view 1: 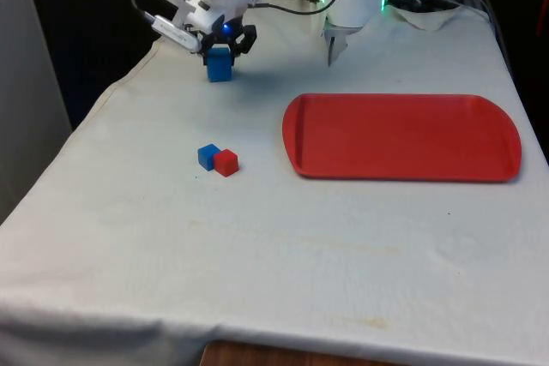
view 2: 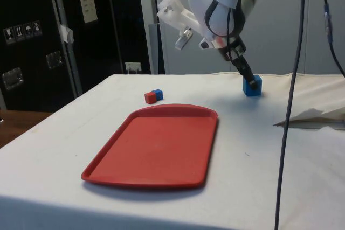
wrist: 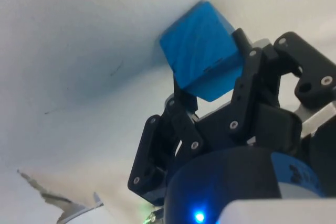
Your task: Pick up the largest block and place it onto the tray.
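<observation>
On the white cloth of the table [view 1: 343,246] I see the biggest thing first: a red tray [view 1: 401,136], flat and bare, lying toward the front view's right. From the side camera the tray [view 2: 156,146] sits nearer the lens than everything else.

Next in size is the white arm, bent down at the far end of the table toward the front view's left. Its black gripper [view 1: 220,51] stands right over the large blue block [view 1: 220,65], which is well apart from the tray. From my wrist feed the two fingers [wrist: 247,85] press on opposite faces of the large blue block [wrist: 202,51], so I read the claw as clamped on it. In the side view the block [view 2: 252,85] looks to be touching the cloth or just above it; I cannot tell which.

Smallest are two cubes touching each other between that block and the near edge: a small blue cube [view 1: 208,156] and a small red cube [view 1: 226,163].
</observation>
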Controlling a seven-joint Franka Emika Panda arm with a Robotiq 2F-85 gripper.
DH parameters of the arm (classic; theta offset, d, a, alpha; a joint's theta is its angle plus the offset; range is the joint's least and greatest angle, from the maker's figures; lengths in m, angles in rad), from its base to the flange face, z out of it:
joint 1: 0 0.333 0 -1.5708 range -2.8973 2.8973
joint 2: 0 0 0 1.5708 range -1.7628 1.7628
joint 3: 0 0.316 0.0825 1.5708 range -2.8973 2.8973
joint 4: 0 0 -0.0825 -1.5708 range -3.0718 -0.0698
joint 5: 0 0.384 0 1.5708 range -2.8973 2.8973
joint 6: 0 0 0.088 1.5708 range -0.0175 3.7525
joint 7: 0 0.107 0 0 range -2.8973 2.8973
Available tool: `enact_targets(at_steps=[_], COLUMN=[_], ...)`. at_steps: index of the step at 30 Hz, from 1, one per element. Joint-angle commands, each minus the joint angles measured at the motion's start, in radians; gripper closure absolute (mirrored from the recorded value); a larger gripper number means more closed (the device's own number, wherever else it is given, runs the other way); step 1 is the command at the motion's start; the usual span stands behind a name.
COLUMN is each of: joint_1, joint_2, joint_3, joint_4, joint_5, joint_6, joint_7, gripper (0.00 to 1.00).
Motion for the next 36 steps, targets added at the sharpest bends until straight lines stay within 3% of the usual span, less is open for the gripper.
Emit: enact_targets(at_steps=[1,7,8,9,16,17,18,20,24,25,26,29,33,34,35,36], joint_1=[0.013,0.022,0.009,0.022,0.029,0.019,0.031,0.037,0.043,0.035,0.045,0.053,0.058,0.05,0.059,0.06], joint_2=[-0.021,-0.065,-0.058,-0.071,-0.125,-0.117,-0.131,-0.149,-0.169,-0.164,-0.175,-0.197,-0.218,-0.213,-0.227,-0.231], joint_3=[-0.016,-0.023,-0.009,-0.022,-0.016,-0.009,-0.015,-0.013,-0.006,-0.003,-0.005,0.003,0.015,0.018,0.022,0.027], joint_4=[0.006,0.036,0.032,0.04,0.085,0.078,0.091,0.108,0.133,0.129,0.14,0.165,0.189,0.187,0.2,0.205], joint_5=[-0.015,-0.032,-0.016,-0.035,-0.044,-0.031,-0.045,-0.046,-0.045,-0.034,-0.046,-0.048,-0.047,-0.036,-0.045,-0.044], joint_6=[-0.025,-0.087,-0.076,-0.095,-0.176,-0.163,-0.188,-0.22,-0.262,-0.252,-0.274,-0.319,-0.362,-0.355,-0.377,-0.386], joint_7=[0.003,0.011,0.001,0.013,0.019,0.008,0.02,0.022,0.025,0.014,0.027,0.035,0.044,0.032,0.048,0.05], gripper=[0.99,0.99,0.99,0.99,0.99,0.99,0.99,0.99,0.99,0.99,0.99,0.99,0.99,0.99,0.99,0.99])
